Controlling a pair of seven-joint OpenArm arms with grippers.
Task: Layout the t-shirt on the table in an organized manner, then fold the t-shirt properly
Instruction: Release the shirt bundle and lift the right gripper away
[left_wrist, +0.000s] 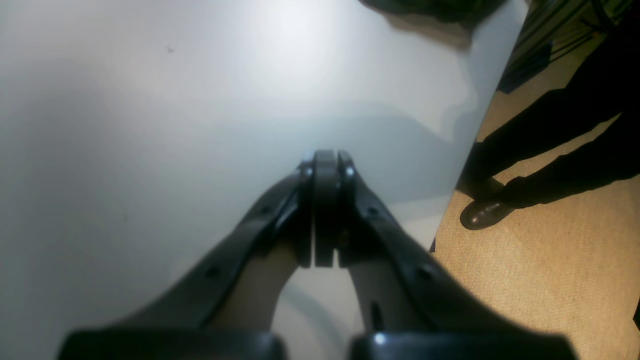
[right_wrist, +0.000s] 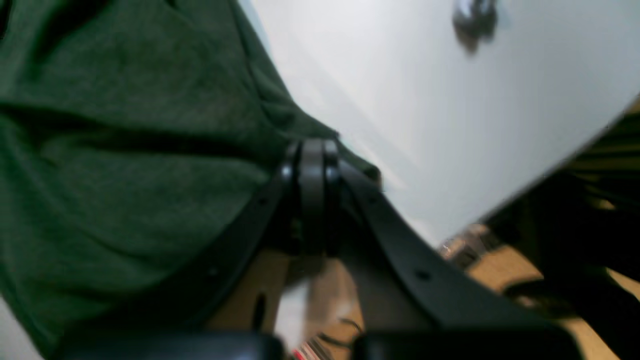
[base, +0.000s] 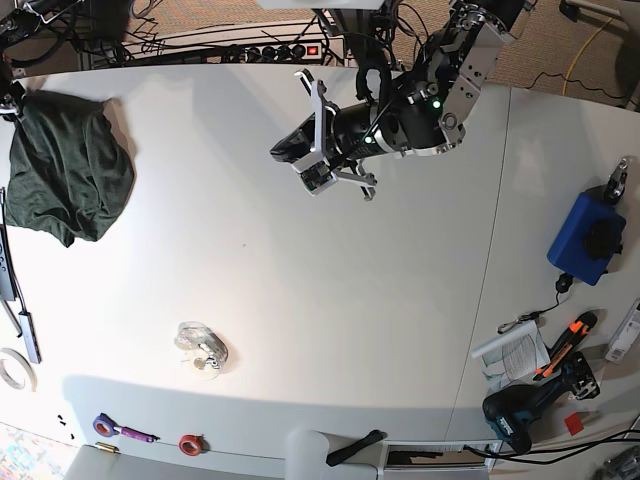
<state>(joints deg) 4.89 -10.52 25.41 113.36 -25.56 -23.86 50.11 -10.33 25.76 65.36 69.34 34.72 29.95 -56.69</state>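
Observation:
The dark green t-shirt (base: 70, 170) lies bunched near the left edge of the white table (base: 300, 300). Its upper corner lies below my right gripper (base: 10, 95), which barely shows at the frame's edge. In the right wrist view the right gripper (right_wrist: 312, 145) is shut with nothing in it, above the t-shirt's edge, and the wrinkled fabric fills the left half of that view. My left gripper (base: 287, 152) hovers over the middle back of the table, far from the shirt. In its own view the left gripper (left_wrist: 327, 155) is shut with nothing in it, above the bare table (left_wrist: 150, 125).
A clear plastic lump (base: 200, 350) and two small tape rolls (base: 190, 443) lie near the front. A blue box (base: 585, 240), booklet (base: 510, 350), orange tool (base: 565, 335) and drill (base: 520, 415) crowd the right side. A person's shoe (left_wrist: 482, 212) stands on the floor beside the table.

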